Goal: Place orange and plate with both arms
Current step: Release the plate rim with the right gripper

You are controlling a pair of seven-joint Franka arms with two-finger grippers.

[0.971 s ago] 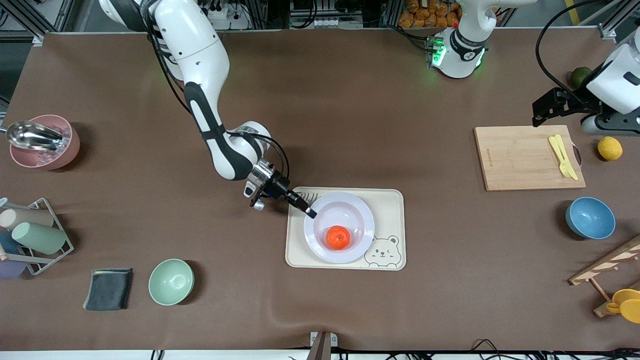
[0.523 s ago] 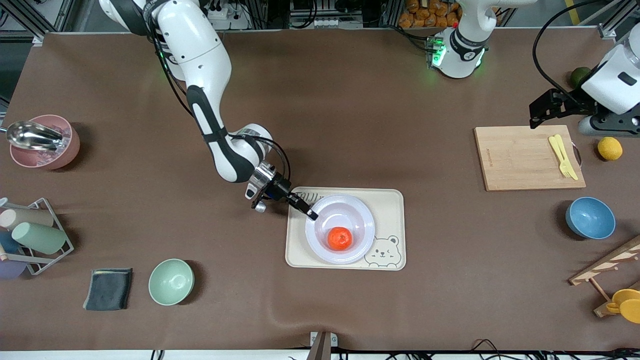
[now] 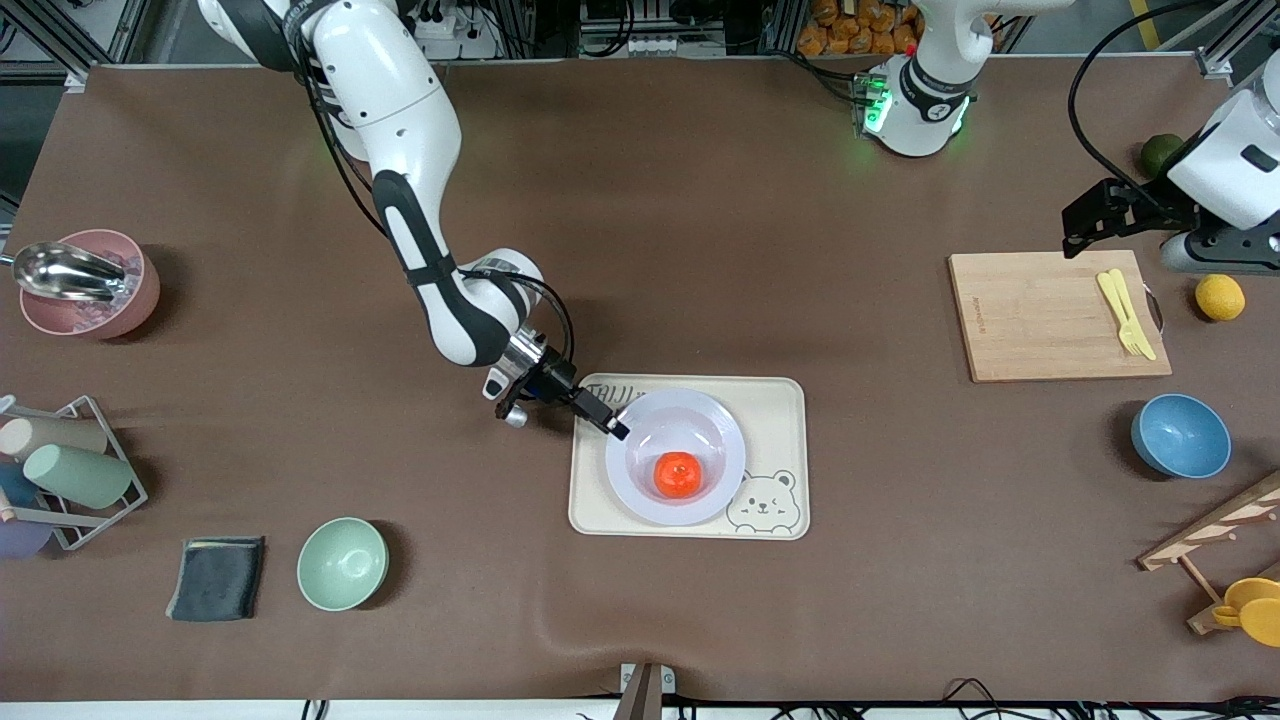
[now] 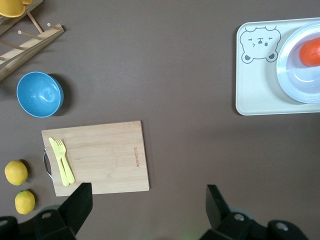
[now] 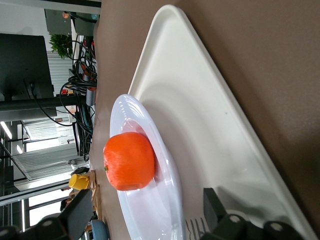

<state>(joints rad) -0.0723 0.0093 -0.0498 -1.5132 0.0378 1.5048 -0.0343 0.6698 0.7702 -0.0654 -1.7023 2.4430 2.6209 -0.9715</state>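
bright red-orange dimpled orange (image 3: 677, 474) sitting in glossy pale plate (image 3: 720, 430) | plate on cream bear tray (image 3: 780, 400) mid-surface | right pincer (image 3: 612, 424) at plate rim, spread apart, gripping nothing | left pincer (image 4: 147, 200) wide open above cutting board (image 3: 1040, 315), waiting

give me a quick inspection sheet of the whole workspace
surface: brown table mat, smooth at the camera edge
job's things: orange in plate, plate on bear tray
clutter: cutting board with yellow cutlery, blue bowl, green bowl, lemon, cloth, cup rack
grippers: right gripper open at plate rim; left gripper open, above the cutting board's edge
cables: black cable looping along left arm
surroundings: metal frames, equipment past the table
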